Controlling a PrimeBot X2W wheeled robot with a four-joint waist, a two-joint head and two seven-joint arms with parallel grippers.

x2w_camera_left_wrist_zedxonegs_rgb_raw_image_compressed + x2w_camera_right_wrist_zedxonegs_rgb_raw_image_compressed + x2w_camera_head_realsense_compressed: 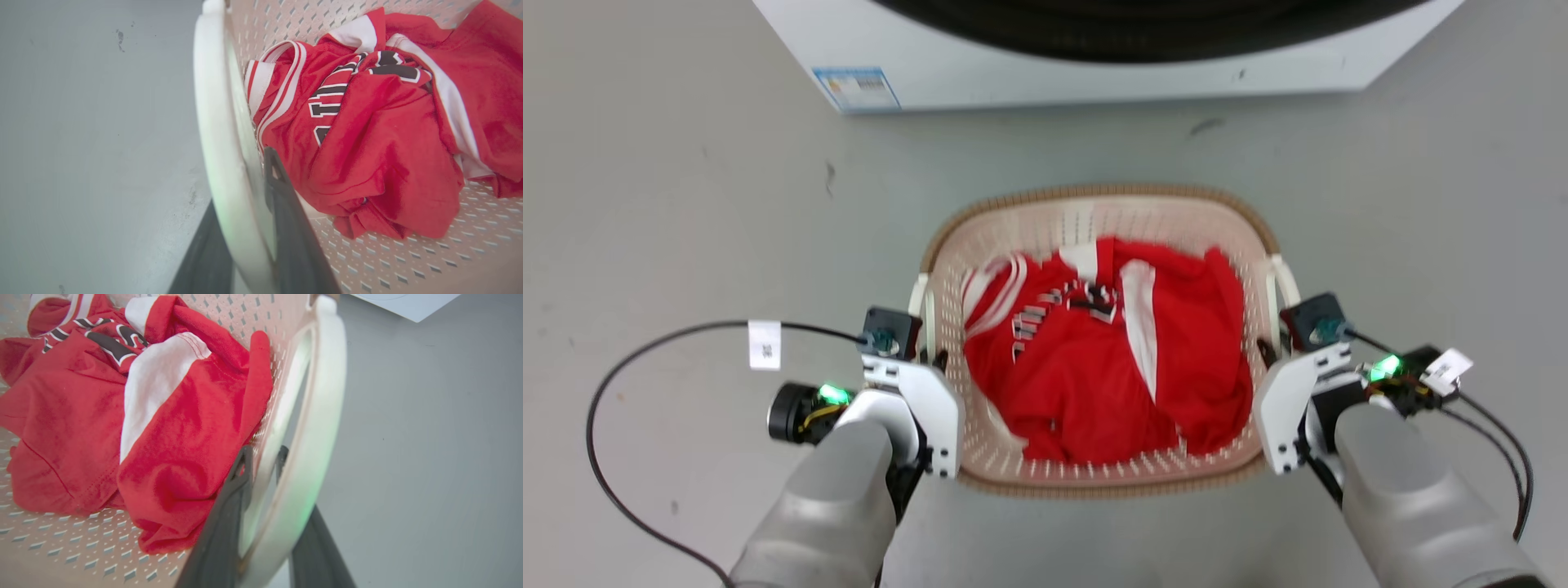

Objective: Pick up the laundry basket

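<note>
Item: laundry basket (1094, 219), red jersey (1094, 367) inside, on the floor (686, 204) just before the washing machine (1094, 73); your left end effector (245, 183) and right end effector (263, 453) each pinch a white side handle (212, 122), so grasping looks done, lifting remains.

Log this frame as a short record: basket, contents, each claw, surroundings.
basket: laundry basket, cream with a brown rim
contents: red jersey with white trim
left claw: straddles left handle, looks clamped
right claw: straddles right handle, looks clamped
surroundings: grey floor, washing machine beyond basket
lifted: cannot tell
</note>
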